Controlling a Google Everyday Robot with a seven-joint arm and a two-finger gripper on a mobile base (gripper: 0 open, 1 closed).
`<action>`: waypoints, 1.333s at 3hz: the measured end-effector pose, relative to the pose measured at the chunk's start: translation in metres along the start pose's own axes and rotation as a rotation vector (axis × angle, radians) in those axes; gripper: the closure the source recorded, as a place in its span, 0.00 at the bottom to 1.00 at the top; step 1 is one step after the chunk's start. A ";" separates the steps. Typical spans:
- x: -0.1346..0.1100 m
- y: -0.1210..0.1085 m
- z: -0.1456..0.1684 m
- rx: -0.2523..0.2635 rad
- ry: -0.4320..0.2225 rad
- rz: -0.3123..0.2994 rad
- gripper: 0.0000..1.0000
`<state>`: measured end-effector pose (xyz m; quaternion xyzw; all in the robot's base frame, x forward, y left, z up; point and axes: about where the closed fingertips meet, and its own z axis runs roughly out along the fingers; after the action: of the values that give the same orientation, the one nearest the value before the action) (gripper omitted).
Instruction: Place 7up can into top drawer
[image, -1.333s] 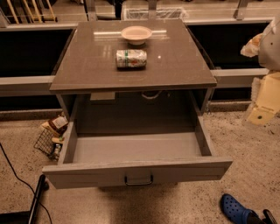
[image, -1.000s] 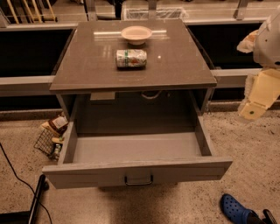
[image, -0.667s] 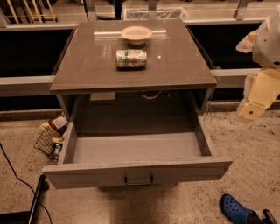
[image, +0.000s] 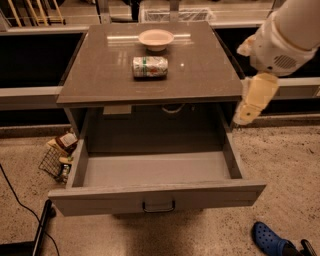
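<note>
Plainly the 7up can (image: 150, 66) lies on its side on the cabinet top (image: 205, 75), its long axis running left to right, so it is free to roll toward the cabinet's front edge or away from it. A grasp that nudges the can before closing on it could send it over that edge, where it might land in the drawer by luck or strike the front panel and fall to the floor. Just behind the can stands the bowl (image: 156, 38), shallow, pale and, as far as I can see, with nothing in it; a reach that overshoots the can could knock or shove it. Below and in front of the can the top drawer (image: 155, 169) is pulled well out and its grey floor is bare, so it holds nothing and the can has not yet been placed. To the right of the can, beyond the cabinet's right edge and higher than the top, hangs the gripper (image: 254, 99), holding nothing; whether it is spread or pressed together I cannot tell. On too low a path from there to the can, the arm could catch the corner of the cabinet top or the drawer's right wall. Down to the left of the can, on the floor, a wire basket (image: 50, 161) holds a few packets, well apart from the work.
</note>
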<state>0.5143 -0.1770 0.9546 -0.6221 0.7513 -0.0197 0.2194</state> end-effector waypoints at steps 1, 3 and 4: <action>-0.026 -0.035 0.036 -0.011 -0.097 0.015 0.00; -0.057 -0.063 0.066 -0.043 -0.224 0.033 0.00; -0.058 -0.075 0.073 -0.008 -0.261 0.060 0.00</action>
<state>0.6170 -0.1210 0.9288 -0.5975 0.7346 0.0709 0.3136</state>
